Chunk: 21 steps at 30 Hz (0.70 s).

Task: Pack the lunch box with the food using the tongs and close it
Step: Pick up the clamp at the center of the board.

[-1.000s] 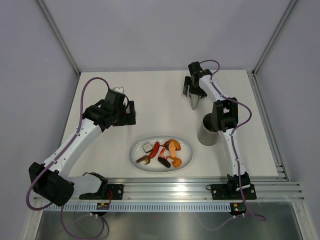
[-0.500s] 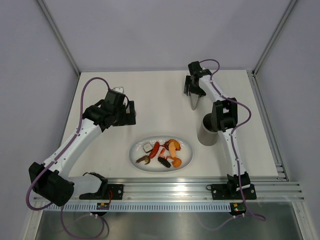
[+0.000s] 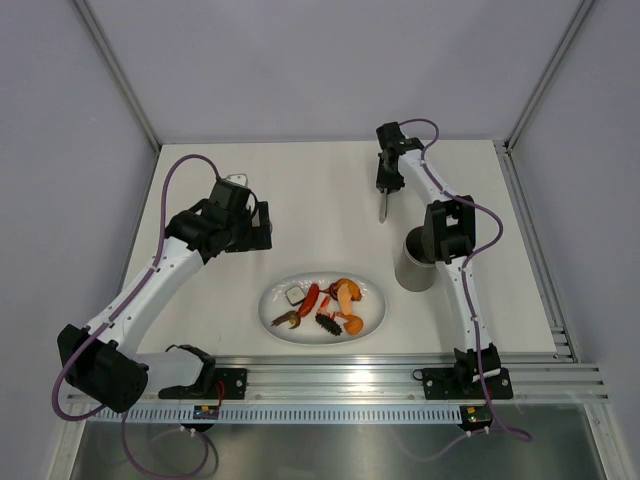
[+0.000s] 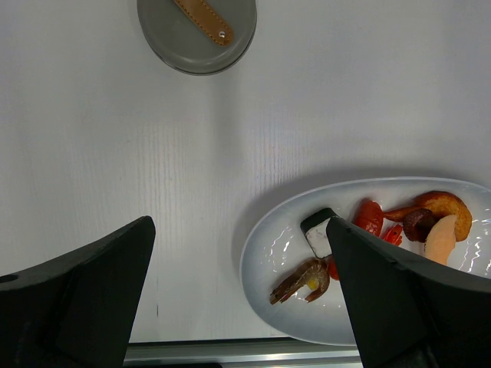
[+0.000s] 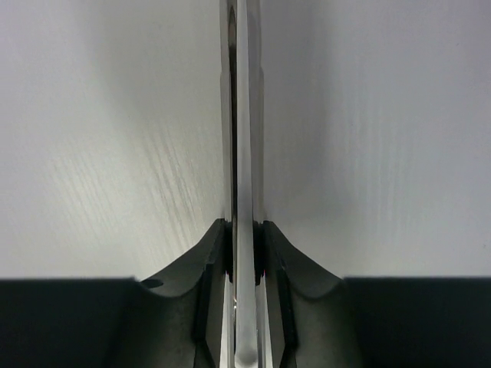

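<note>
In the right wrist view the slim silver tongs run straight up between my right gripper's fingers, which are shut on them with both tong arms pressed together. From above, that gripper stands at the far middle of the table, the tongs pointing toward me. The dark grey lunch box stands upright and lidless by the right arm's elbow. Its round lid with a tan handle lies flat on the table. Several food pieces lie on the white plate. My left gripper hovers open, holding nothing.
The left wrist view shows the plate with a brown clawed piece, a white square and red and orange bits near the table's front rail. Grey walls enclose the table on three sides.
My right gripper's fingers have closed on the tongs, squeezing their spread arms into one narrow strip. The left arm, plate and lunch box have not moved.
</note>
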{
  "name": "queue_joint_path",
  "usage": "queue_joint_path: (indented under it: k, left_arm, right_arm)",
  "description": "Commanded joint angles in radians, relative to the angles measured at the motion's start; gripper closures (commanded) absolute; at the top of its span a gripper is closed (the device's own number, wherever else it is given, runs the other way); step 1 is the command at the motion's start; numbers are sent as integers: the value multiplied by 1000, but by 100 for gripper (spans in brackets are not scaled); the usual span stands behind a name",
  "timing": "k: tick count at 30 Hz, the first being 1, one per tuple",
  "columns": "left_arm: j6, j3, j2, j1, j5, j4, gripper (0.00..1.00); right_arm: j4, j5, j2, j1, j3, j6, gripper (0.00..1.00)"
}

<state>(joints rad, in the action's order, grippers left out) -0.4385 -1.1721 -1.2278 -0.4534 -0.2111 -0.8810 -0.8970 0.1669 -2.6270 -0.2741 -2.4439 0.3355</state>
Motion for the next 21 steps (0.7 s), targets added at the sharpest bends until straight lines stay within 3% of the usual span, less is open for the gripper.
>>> queue_joint_path:
  k: [1,9,12,21]
  left_arm:
    - [0,-17,34,1,3,36,1]
    - [1,-26,76,-1,-25,24,1]
    - [1,-27,94,-1,-37,11,1]
    - [0,-27,131,2,-47,-9,1]
  right_arm:
    - [-62,-73,136,-2,-43,-26,79]
    - [-149,-243,359,-36,69,-56,80]
    - [-186,-234,442,-83,127,-72,83]
    - [-146,-251,737,-207,469,-29,83]
